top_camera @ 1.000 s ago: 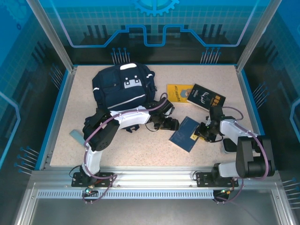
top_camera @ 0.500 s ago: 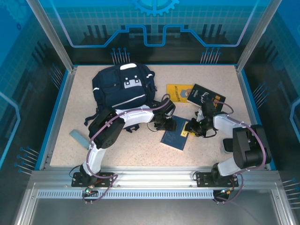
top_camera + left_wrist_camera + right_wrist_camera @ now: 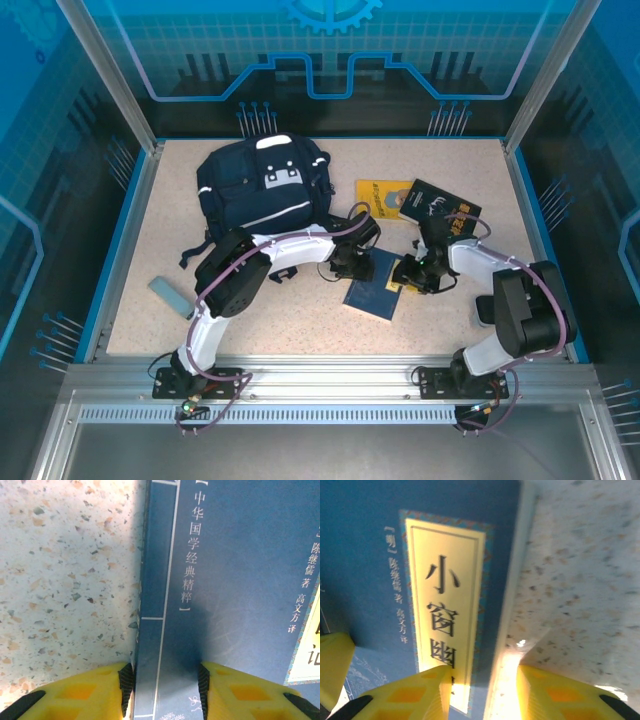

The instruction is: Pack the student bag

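The navy student bag (image 3: pixel 262 185), white stripe and pale patch showing, lies far left on the bench (image 3: pixel 150 230). My left gripper (image 3: pixel 164 674) straddles the blue book's (image 3: pixel 240 580) spine, part-open; my right gripper (image 3: pixel 482 675) straddles its opposite edge, likewise parted.

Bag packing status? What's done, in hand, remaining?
Done: nothing visibly packed; the navy-blue fabric backpack lies apart from the books. In hand: left gripper and right gripper straddle edges of the blue book, jaws apart. Remaining: yellow book, black book.

Speckled table (image 3: pixel 480 170) bears student bag (image 3: pixel 255 195), blue book (image 3: pixel 370 296), yellow book (image 3: pixel 379 196), black book (image 3: pixel 443 206).
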Robot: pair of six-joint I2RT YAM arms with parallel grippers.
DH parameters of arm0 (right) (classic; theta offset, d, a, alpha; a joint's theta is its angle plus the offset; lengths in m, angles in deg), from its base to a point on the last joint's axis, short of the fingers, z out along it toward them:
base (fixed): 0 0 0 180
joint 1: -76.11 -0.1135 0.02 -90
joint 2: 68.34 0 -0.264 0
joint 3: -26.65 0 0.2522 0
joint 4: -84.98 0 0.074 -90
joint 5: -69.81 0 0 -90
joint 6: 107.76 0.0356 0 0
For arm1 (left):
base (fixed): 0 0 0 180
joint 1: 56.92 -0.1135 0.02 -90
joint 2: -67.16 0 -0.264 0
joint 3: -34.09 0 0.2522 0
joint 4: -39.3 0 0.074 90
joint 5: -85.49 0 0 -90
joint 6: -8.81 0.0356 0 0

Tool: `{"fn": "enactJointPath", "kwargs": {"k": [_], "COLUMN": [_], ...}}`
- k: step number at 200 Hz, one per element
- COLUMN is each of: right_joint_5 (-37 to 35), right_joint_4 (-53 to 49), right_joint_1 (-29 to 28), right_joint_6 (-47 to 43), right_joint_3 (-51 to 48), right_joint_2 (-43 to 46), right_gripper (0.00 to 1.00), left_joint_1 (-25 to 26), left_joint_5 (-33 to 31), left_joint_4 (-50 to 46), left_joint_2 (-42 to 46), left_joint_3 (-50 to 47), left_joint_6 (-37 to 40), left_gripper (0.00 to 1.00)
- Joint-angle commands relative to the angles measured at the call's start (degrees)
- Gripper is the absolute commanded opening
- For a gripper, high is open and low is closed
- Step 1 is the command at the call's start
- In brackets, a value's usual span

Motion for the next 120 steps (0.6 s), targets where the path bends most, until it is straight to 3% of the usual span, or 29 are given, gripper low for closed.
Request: {"fn": "enactJointPath", "kwargs": {"k": [1, 26, 59, 120], "right_joint_5": [1.3, 3.8, -3.2, -4.5], "right_joint_4": [-1.5, -1.7, -8.4, -9.6], "right_joint_1": [-2.2, -3.3, -6.2, -6.6], "right_joint_6": [1.3, 2.2, 2.4, 5.4], "right_joint_3": [2.0, 3.2, 6.9, 6.9], "right_joint_2": [-1.3, -0.9, 3.1, 6.3], "right_gripper": [0.38, 0.33, 0.29, 0.14], "left_joint_1": [0.4, 0.5, 0.5, 0.6], "left_joint_5": [-3.0, -3.1, -3.3, -3.8], "left_joint_4": [-3.8, -3.7, -3.5, -3.6], "left_joint_2": [-4.4, -4.7, -5.3, -4.8], "left_joint_3": [-0.8, -1.0, -1.2, -1.2], "left_joint_6": [1.2, 1.1, 0.8, 0.8], "left_gripper": [0.41, 0.4, 0.38, 0.37]}}
